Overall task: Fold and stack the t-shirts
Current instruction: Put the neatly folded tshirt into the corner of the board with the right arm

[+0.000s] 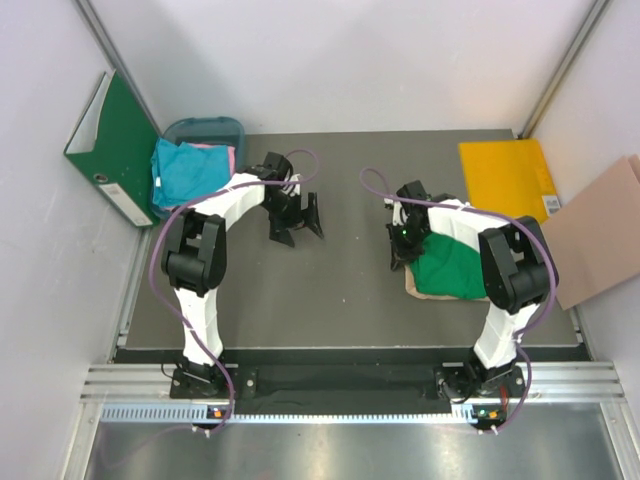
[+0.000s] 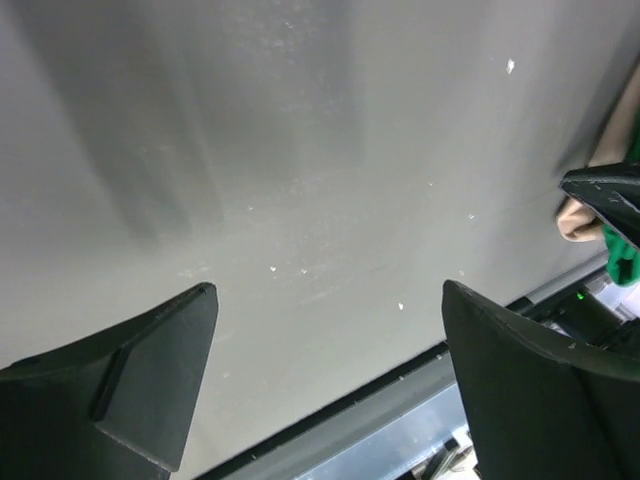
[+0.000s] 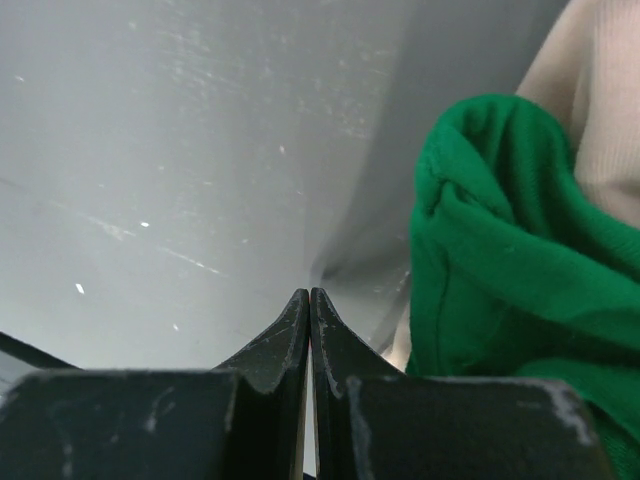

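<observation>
A folded bright green t-shirt [image 1: 448,266] lies on a folded beige-peach t-shirt [image 1: 428,292] at the right of the table. In the right wrist view the green shirt [image 3: 500,250] and the beige one [image 3: 600,110] fill the right side. My right gripper [image 1: 400,250] is shut and empty just left of this stack; its fingertips [image 3: 309,298] meet over bare table. A teal-blue t-shirt [image 1: 192,170] and a pink one [image 1: 228,152] lie in a bin at the back left. My left gripper [image 1: 297,222] is open and empty above bare table [image 2: 330,290].
A teal bin [image 1: 205,130] holds the two shirts at the back left. A green ring binder [image 1: 115,145] leans on the left wall. A yellow folder [image 1: 505,172] lies at the back right, a brown cardboard sheet [image 1: 600,235] beside it.
</observation>
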Controlling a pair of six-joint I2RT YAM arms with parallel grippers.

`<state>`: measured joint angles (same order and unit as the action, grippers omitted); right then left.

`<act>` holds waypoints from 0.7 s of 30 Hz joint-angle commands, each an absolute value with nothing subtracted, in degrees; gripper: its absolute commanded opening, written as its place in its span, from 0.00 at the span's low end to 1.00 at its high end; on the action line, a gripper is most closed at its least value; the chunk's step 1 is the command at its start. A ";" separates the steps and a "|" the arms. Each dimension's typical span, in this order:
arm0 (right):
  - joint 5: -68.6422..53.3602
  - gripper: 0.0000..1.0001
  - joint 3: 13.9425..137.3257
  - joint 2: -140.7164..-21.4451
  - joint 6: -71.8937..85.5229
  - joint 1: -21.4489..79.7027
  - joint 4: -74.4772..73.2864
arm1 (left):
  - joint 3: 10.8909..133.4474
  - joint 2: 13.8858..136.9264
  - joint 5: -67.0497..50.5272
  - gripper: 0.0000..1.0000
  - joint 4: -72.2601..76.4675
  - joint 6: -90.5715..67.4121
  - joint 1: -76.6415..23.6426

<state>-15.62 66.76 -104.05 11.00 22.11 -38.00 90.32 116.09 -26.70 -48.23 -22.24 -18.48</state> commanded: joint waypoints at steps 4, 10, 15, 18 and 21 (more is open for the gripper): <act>-8.27 0.00 68.47 -104.68 9.23 22.59 -41.74 | 92.37 114.08 -24.26 0.99 -49.31 -21.45 -18.19; -0.36 0.00 66.80 -105.21 10.11 22.06 -43.33 | 92.11 114.17 -24.43 0.99 -49.22 -21.27 -18.02; 3.86 0.00 64.78 -104.86 11.07 18.73 -43.77 | 91.76 113.91 -24.61 0.99 -49.13 -21.18 -18.02; 5.18 0.00 63.73 -103.89 11.16 15.05 -43.86 | 90.88 113.56 -25.05 0.99 -48.69 -21.18 -18.02; 7.46 0.00 63.28 -102.92 10.99 10.75 -44.64 | 89.83 113.20 -25.40 0.99 -48.34 -21.18 -17.93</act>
<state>-4.01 65.91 -103.42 11.97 17.47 -42.65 90.32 116.09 -24.60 -48.29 -22.24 -18.31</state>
